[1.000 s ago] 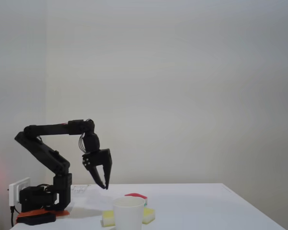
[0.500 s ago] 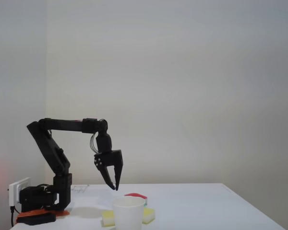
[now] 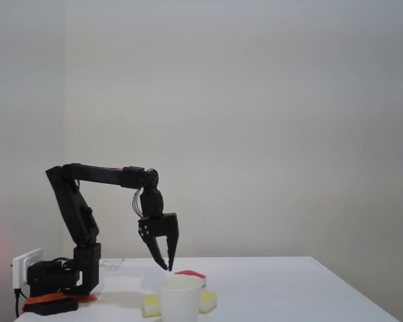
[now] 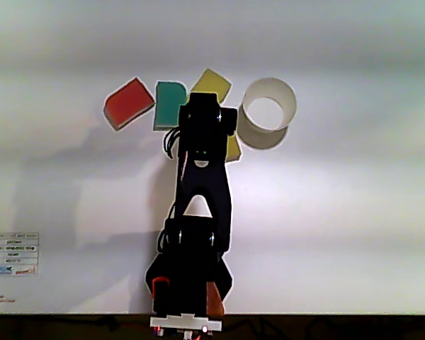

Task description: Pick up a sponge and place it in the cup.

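Claw (image 3: 166,266) hangs above the surface (image 3: 282,288), fingers slightly apart, gripping nothing; white paper cup (image 3: 181,298) stands just below and nearer the camera, pale yellow sponge (image 3: 150,305) beside it.

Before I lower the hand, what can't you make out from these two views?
- Sponge, other view: mostly hidden under the arm; only a yellow corner shows past the arm's end, and a sliver by the cup.
- Sponge, fixed view: partly hidden behind the cup.
- Hand: fingertips too small and dark in the fixed view to judge the gap; the arm's own body covers them in the other view.
- Cup's inside: not visible in the fixed view.
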{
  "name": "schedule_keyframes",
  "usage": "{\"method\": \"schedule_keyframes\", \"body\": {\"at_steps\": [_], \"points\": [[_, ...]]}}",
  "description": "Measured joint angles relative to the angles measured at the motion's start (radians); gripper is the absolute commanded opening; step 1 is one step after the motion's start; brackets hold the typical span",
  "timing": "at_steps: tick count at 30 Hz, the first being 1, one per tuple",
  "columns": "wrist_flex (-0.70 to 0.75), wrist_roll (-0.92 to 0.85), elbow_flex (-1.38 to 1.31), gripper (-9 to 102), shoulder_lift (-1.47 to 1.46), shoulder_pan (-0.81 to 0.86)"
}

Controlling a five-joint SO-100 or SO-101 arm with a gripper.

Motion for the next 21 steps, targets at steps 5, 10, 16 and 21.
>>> {"method": "schedule_keyframes", "body": {"at_steps": [5,10,16,21], "points": [[-0.009,-0.017,0.0,0,-0.025,0.052],[-0.009,-0.034,0.0,0,-0.023,0.08],[-0.009,-0.032,-0.005,0,-0.054,0.121],[-0.021,-0.029,-0.031,0,-0.08,0.153]]}}
